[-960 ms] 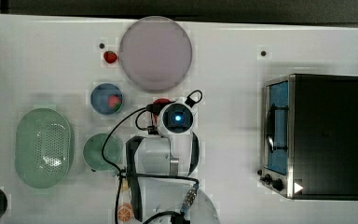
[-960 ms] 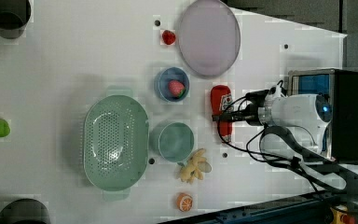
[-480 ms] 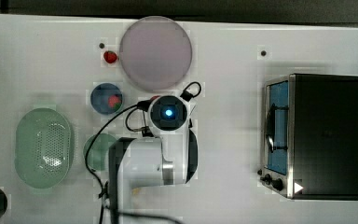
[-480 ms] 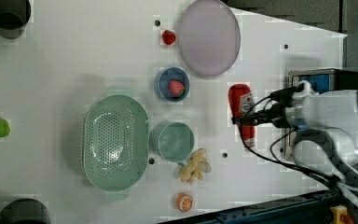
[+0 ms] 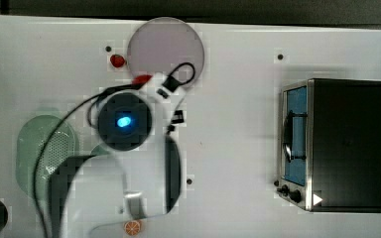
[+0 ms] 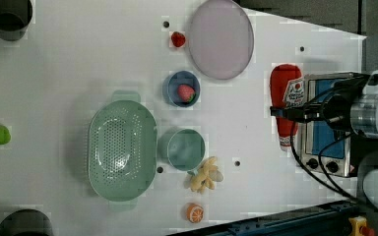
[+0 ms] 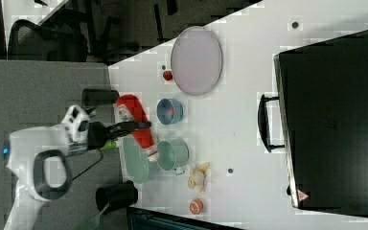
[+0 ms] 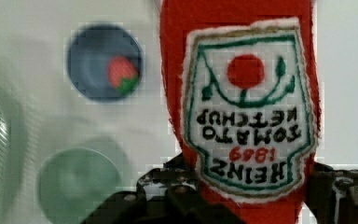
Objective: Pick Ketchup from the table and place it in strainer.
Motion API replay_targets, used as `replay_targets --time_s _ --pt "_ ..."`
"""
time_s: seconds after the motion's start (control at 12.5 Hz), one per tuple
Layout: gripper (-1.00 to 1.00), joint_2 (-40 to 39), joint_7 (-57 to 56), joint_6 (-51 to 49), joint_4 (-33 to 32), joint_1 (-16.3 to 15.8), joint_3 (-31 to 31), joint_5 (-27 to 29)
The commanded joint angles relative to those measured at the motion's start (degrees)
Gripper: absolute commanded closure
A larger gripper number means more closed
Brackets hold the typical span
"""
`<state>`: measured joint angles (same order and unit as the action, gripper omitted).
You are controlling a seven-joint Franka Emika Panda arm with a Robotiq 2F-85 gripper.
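Note:
The ketchup (image 6: 281, 83), a red bottle with a white label, hangs above the table with my gripper (image 6: 286, 112) shut across its middle. In the right view the ketchup (image 7: 130, 109) is held level by the gripper (image 7: 136, 125), over the table's edge near the strainer (image 7: 135, 165). The wrist view has the ketchup (image 8: 242, 102) close up between black fingers (image 8: 179, 196). The mint-green strainer (image 6: 122, 150) stands on the table with nothing in it, far to the left view's left of the bottle. In the top view the arm covers part of the strainer (image 5: 42, 146).
A green cup (image 6: 182, 149) sits beside the strainer, a blue bowl (image 6: 171, 93) with a strawberry above it in the left view. A round plate (image 6: 220, 38), a banana (image 6: 205, 174), an orange slice (image 6: 195, 212) and a toaster oven (image 6: 325, 132) also stand there.
The gripper has lifted the ketchup off the table and risen well above it. In the top view the hand has moved left, towards the strainer.

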<state>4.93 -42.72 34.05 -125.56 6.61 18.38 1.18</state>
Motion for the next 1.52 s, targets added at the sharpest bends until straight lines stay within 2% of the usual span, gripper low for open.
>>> replay_targets --time_s 0.08,0.56,0.96,1.04,1.28,1.52 --pt "-0.25 -1.32 17.22 -1.87 -0.14 -3.46 6.72 0.50" --pt "-0.25 -4.88 39.62 0.86 0.26 -5.00 19.09 0.61" --pt "-0.25 -14.93 51.34 15.85 0.31 -5.89 24.38 0.47" --pt "-0.33 -17.24 52.04 17.62 0.33 -6.28 24.52 0.45" --pt "-1.00 -23.43 52.04 23.06 0.44 -7.11 24.49 -0.91" --pt "-1.00 -23.31 52.23 24.25 0.58 -6.93 24.39 -1.65"
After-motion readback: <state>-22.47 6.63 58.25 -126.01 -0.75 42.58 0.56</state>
